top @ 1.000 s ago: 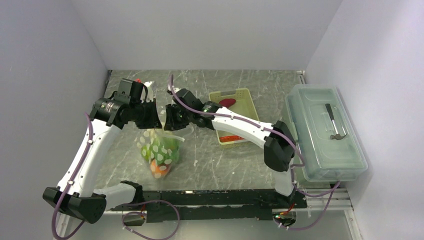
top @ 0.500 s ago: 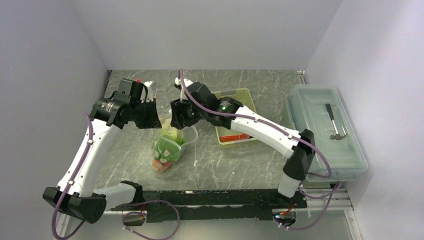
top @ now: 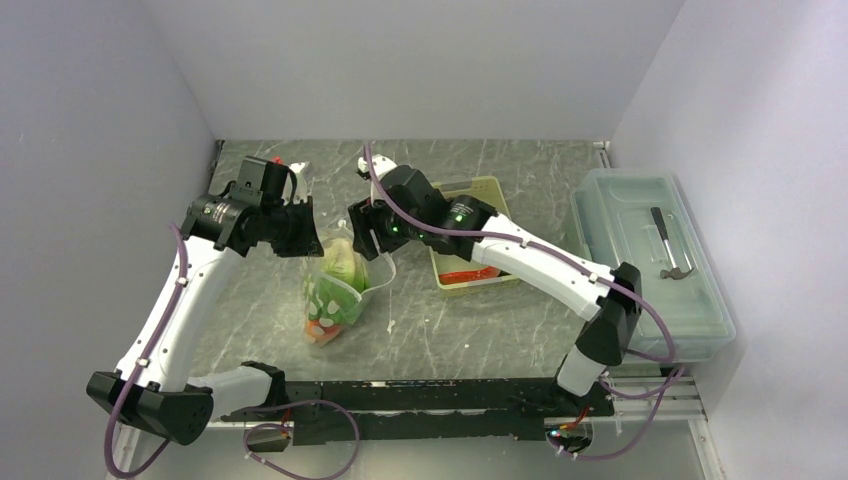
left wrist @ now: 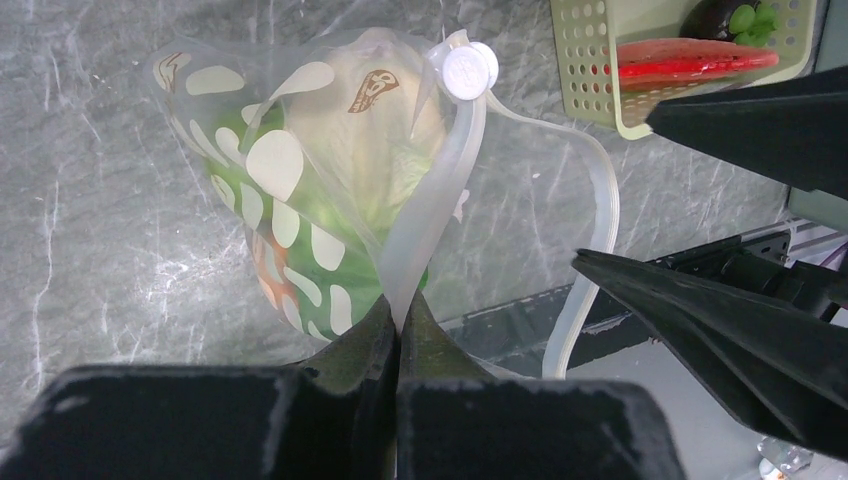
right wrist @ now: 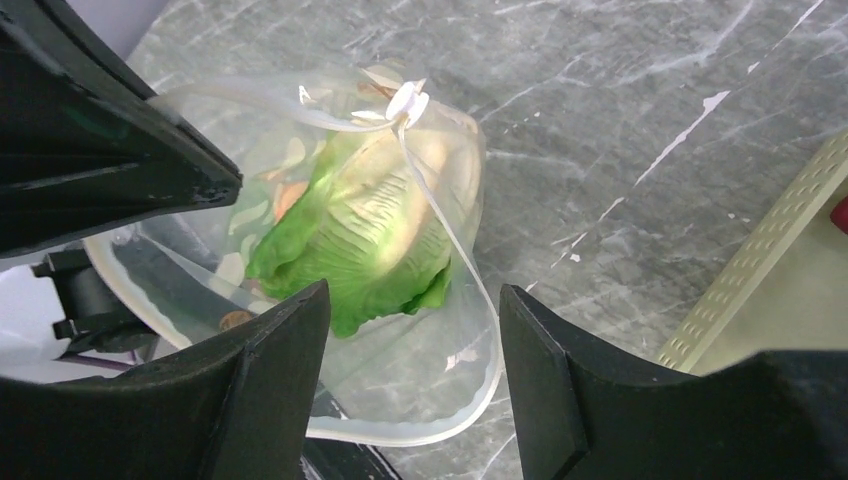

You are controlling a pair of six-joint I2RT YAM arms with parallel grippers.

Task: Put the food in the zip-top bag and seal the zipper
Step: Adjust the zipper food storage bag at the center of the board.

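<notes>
Left gripper (left wrist: 398,322) clamped on zipper (left wrist: 440,190) of zip-top bag (left wrist: 285,190). Right gripper (right wrist: 412,300) wide, empty, just above bag mouth. Lettuce (right wrist: 350,240) inside; contents beneath it unclear.

Basket (left wrist: 585,60) cut off by top edge; dark-and-green item (left wrist: 715,15) in it cropped, unidentifiable. Orange piece (left wrist: 265,285) mostly hidden behind lettuce (left wrist: 380,170) inside bag (left wrist: 270,165). Tool (top: 665,245) on lidded box (top: 640,320) too small.

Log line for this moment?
left gripper: shut on bag rim | right gripper: open, holds nothing | bag: lettuce inside, unsealed | basket: red strip
</notes>
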